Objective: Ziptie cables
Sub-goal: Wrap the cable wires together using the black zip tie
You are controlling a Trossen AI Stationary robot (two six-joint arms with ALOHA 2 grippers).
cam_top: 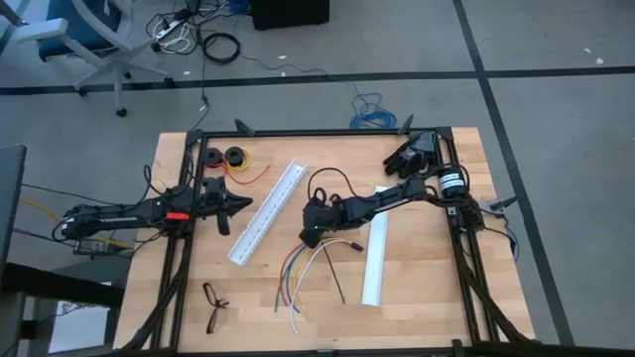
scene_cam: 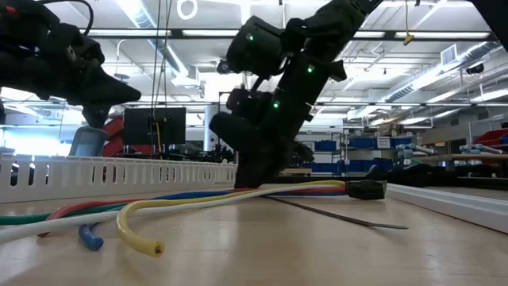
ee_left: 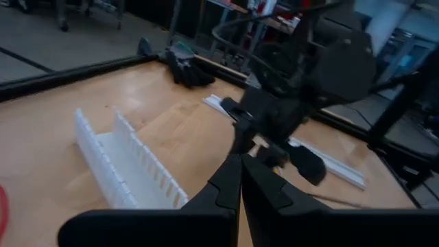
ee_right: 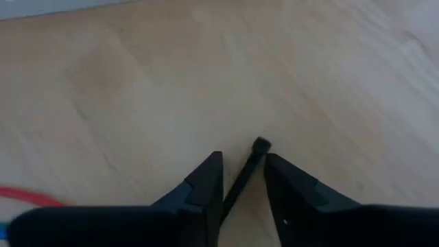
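The cables (cam_top: pixel 298 270) lie fanned on the table's middle, blue, yellow, white and orange; in the low view their black connector (scene_cam: pixel 365 189) rests on the wood. The ziptie (cam_top: pixel 335 278), a thin black strip, lies flat beside them (scene_cam: pixel 341 214). My right gripper (cam_top: pixel 311 238) points down at the table by the bundle's far end, open. In its wrist view its fingers (ee_right: pixel 243 171) stand on either side of the ziptie's head end (ee_right: pixel 260 145). My left gripper (cam_top: pixel 238 205) is shut and raised left of the slotted rail, touching nothing (ee_left: pixel 240 180). My right gripper comes at the ziptie from above, pointing down, with the strip running back between its two fingers and a gap only on the left at the head. The strip passes close along one finger (ee_right: pixel 209 182); I cannot tell whether it touches.
A white slotted rail (cam_top: pixel 268 213) lies slantwise between the arms, and a second white rail (cam_top: pixel 377 260) to the right of the cables. Two black spools with red and yellow wire (cam_top: pixel 230 159) sit at the far left. A black frame (cam_top: pixel 298 132) borders the table.
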